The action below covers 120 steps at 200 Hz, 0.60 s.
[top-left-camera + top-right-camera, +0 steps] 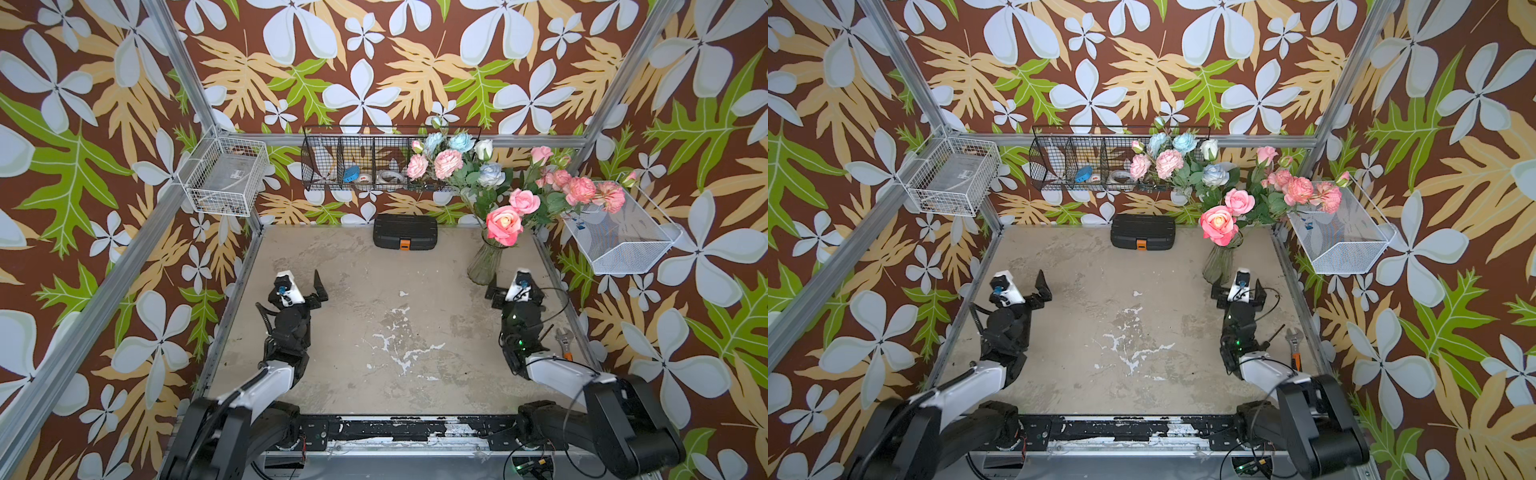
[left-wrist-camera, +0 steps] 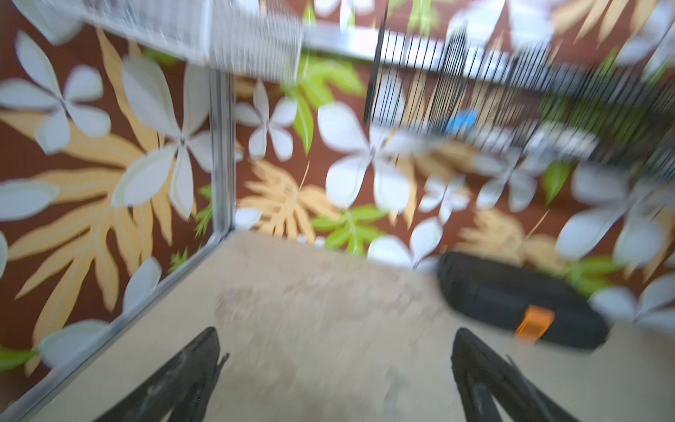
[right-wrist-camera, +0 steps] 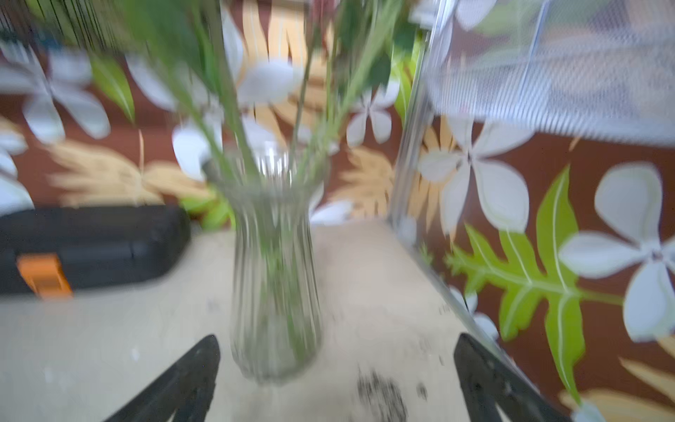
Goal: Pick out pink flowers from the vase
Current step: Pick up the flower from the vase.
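The clear ribbed vase (image 1: 484, 262) (image 1: 1219, 262) stands at the table's far right and holds a mixed bunch. The pink flowers rise from it: a big pink rose (image 1: 504, 224) (image 1: 1219, 224) over the rim, a smaller rose (image 1: 524, 200), a ruffled carnation (image 1: 448, 163) and a salmon cluster (image 1: 582, 190) leaning right. My right gripper (image 1: 516, 286) (image 3: 336, 338) is open just in front of the vase (image 3: 275, 285), touching nothing. At the left of the table my left gripper (image 1: 301, 282) (image 2: 336, 332) is open over bare tabletop. Both wrist views are blurred.
Pale blue roses (image 1: 461, 141) share the vase. A black case (image 1: 405, 232) lies at the back wall. A black wire basket (image 1: 374, 158) hangs above it. A white wire basket (image 1: 226, 174) hangs left, a white mesh basket (image 1: 623, 241) right. A wrench (image 1: 564, 338) lies by the right edge.
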Available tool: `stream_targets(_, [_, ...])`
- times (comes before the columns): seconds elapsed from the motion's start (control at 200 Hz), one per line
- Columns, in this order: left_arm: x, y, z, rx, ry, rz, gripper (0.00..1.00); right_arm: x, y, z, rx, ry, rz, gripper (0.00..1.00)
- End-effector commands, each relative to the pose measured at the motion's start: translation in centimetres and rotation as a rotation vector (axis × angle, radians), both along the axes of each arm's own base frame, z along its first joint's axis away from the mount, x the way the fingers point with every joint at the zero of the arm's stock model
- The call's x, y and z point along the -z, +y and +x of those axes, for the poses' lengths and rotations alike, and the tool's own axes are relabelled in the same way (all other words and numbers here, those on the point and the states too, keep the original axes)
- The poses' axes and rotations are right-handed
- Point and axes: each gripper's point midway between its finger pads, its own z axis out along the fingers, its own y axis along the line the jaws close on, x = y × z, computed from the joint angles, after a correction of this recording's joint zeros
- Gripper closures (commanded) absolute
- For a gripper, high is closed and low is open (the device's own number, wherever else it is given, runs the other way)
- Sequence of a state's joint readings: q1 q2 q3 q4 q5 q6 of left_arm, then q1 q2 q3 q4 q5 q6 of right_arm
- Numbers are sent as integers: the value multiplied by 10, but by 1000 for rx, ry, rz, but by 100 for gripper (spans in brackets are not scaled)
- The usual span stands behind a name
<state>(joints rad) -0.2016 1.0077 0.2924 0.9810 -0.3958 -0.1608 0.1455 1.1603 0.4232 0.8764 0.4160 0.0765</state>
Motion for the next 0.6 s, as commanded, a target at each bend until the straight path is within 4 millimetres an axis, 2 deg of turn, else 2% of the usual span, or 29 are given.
stream_targets(0.0, [-24, -18, 5, 109, -5, -200, 0, -24, -2, 15, -115, 60, 351, 0])
stream_targets(0.045, [-40, -44, 15, 215, 15, -189, 0, -45, 7, 18, -200, 32, 376, 0])
stream_targets(0.1, [-55, -76, 20, 312, 36, -136, 0, -63, 11, 11, -229, -16, 387, 1])
stream_targets(0.185, [-66, -115, 16, 457, 39, -99, 0, -75, 5, -10, -214, -113, 392, 0])
stream_targets(0.24, [-67, -138, 13, 553, 38, -85, 2, -76, -1, -21, -185, -149, 379, 0])
stream_targets(0.34, [-46, -183, 14, 683, 105, -25, 10, -72, -13, -29, -126, -147, 296, 6])
stream_targets(0.445, [-15, -215, 14, 826, 178, -59, 10, -65, -9, -17, -209, -142, 256, 8])
stream_targets(0.491, [-6, -226, 10, 880, 186, -66, 11, -62, 1, -8, -290, -133, 241, 9])
stream_targets(0.596, [3, -238, -1, 946, 182, -66, 13, -55, 31, 3, -470, -126, 146, 21])
